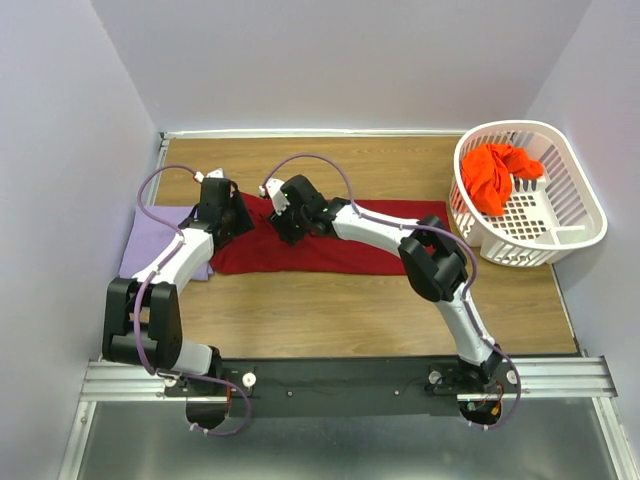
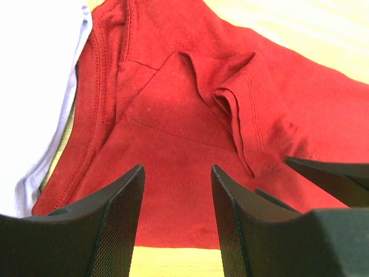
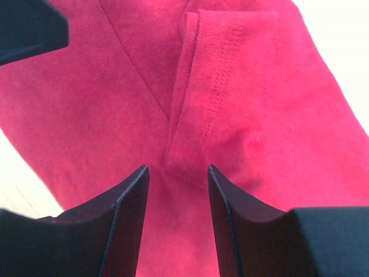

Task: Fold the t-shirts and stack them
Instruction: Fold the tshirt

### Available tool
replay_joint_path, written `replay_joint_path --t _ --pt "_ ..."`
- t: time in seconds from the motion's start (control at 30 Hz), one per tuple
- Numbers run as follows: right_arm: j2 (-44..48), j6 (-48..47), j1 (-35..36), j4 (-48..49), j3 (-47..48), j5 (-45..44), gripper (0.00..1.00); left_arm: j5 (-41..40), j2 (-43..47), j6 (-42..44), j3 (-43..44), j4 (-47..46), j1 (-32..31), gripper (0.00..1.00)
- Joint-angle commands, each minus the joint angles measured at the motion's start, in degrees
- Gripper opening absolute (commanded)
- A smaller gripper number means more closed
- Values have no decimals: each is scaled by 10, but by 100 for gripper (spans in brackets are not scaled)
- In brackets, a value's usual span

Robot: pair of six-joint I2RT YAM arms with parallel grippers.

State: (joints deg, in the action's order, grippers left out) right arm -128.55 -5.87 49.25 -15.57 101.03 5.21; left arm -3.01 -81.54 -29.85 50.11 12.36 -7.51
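Note:
A large dark red t-shirt [image 1: 350, 250] lies as a long band across the middle of the table, with a folded sleeve [image 2: 248, 121] on top. Both grippers hover over its left end, close together. My left gripper [image 1: 236, 220] [image 2: 177, 173] is open, its jaws apart just above the red cloth near its near edge. My right gripper [image 1: 286, 228] [image 3: 177, 170] is open too, its jaws straddling a crease in the red t-shirt [image 3: 259, 115]. A pale lavender t-shirt [image 1: 155, 245] [image 2: 34, 86] lies folded at the left, its edge beside the red one. An orange-red t-shirt [image 1: 495, 175] sits bunched in the basket.
A white lattice laundry basket [image 1: 560, 235] stands at the right back of the wooden table [image 1: 330, 310]. Purple walls close in at the left, back and right. The right gripper's fingers [image 2: 334, 179] show at the right of the left wrist view.

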Motion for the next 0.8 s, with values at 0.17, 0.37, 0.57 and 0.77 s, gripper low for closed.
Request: replay_joint_path --t 0.17,0.37,0.57,0.77 --pt "-57 -20 11 6 47 0 50 -19 8 8 -4 -8 3 58" --pt "-65 -21 10 6 48 -49 38 -12 5 8 -4 -8 3 58" --pt "-53 -22 7 6 50 -65 20 -5 2 10 -4 -11 3 58" --pt "-44 -17 2 6 53 -59 17 -4 -2 10 -5 -12 3 58"
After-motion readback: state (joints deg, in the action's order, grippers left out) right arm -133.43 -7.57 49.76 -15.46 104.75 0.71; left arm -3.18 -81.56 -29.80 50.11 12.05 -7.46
